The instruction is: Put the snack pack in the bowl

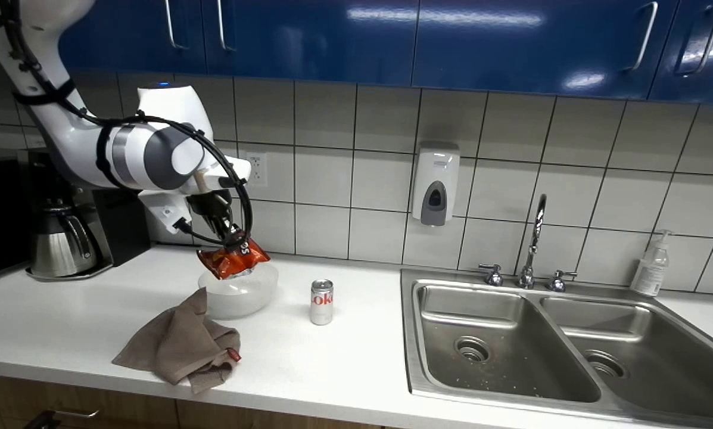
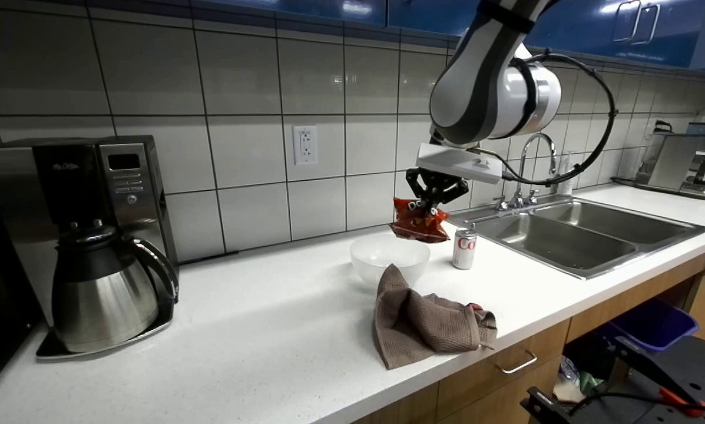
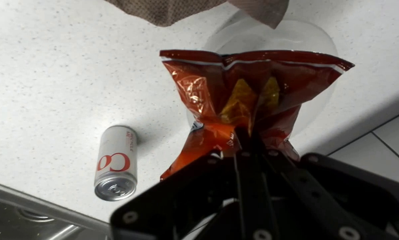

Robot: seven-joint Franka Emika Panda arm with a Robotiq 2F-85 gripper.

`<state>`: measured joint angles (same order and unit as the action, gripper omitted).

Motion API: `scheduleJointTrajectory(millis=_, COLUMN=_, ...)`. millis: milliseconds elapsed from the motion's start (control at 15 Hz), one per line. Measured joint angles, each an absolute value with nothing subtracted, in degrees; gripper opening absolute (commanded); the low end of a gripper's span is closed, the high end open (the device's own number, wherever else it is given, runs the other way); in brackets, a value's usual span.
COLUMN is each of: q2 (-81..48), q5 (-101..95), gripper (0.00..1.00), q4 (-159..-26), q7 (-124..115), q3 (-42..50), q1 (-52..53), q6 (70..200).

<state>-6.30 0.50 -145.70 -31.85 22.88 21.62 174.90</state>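
The snack pack (image 1: 233,260) is a shiny red-orange chip bag. It also shows in an exterior view (image 2: 418,227) and in the wrist view (image 3: 216,90). My gripper (image 2: 429,207) is shut on the bag's middle, pinching it; its fingertips show in the wrist view (image 3: 249,138). The bowl (image 1: 243,299) is translucent white and stands upright on the counter; it also shows in an exterior view (image 2: 381,262). The bag hangs above the bowl's rim, partly off to the sink side in an exterior view. In the wrist view the bag hides much of the bowl (image 3: 309,36).
A brown towel (image 1: 180,339) lies crumpled against the bowl's front. A silver soda can (image 1: 321,302) stands upright beside the bowl, toward the sink (image 1: 413,351). A coffee maker (image 2: 116,294) with a steel carafe stands on the counter's far side. Blue cabinets (image 1: 308,42) hang above.
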Motion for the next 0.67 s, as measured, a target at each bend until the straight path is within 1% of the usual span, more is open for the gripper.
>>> scheduleJointTrajectory(millis=267, q2=-11.4, q5=5.6, gripper=0.0, q4=-141.0, q7=-31.9, q3=20.0, q1=21.7, q6=174.8)
scheduleJointTrajectory(millis=667, q2=-22.3, q5=10.2, gripper=0.0, q4=-131.4, q7=-31.9, q3=16.6, q1=19.6, q6=173.9)
